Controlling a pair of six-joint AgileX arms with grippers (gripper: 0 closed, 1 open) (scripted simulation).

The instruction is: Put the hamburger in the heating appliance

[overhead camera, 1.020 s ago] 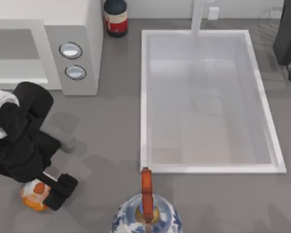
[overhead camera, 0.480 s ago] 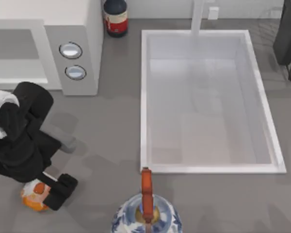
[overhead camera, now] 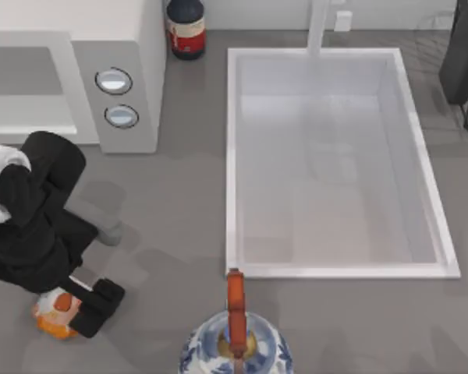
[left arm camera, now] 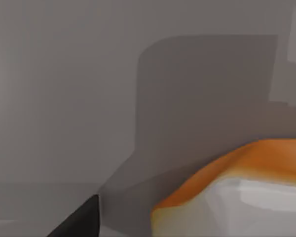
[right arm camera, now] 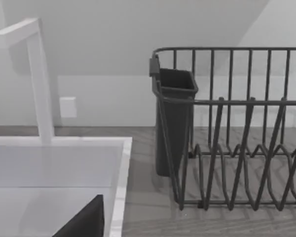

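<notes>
The hamburger (overhead camera: 53, 313), orange-tan with a whitish top and a red spot, lies on the grey counter at the front left. My left gripper (overhead camera: 67, 306) is lowered over it and open. One black finger (overhead camera: 99, 304) stands at the hamburger's right side, and the arm hides the other. In the left wrist view the hamburger (left arm camera: 237, 192) is very close, with a gap between it and the fingertip (left arm camera: 81, 219). The heating appliance (overhead camera: 132, 47), a white microwave with two round knobs, stands at the back left with its cavity facing forward. My right arm (overhead camera: 462, 54) is parked at the front right.
A large white sink (overhead camera: 232, 156) takes up the centre and right. A blue-and-white kettle (overhead camera: 235, 347) with an orange-red handle stands at the front centre. A dark bottle (overhead camera: 186, 27) is beside the microwave. A dark dish rack (right arm camera: 237, 148) is near my right arm.
My left arm's wrist shifted very slightly over the hamburger. The hamburger and the right arm stay in place.
</notes>
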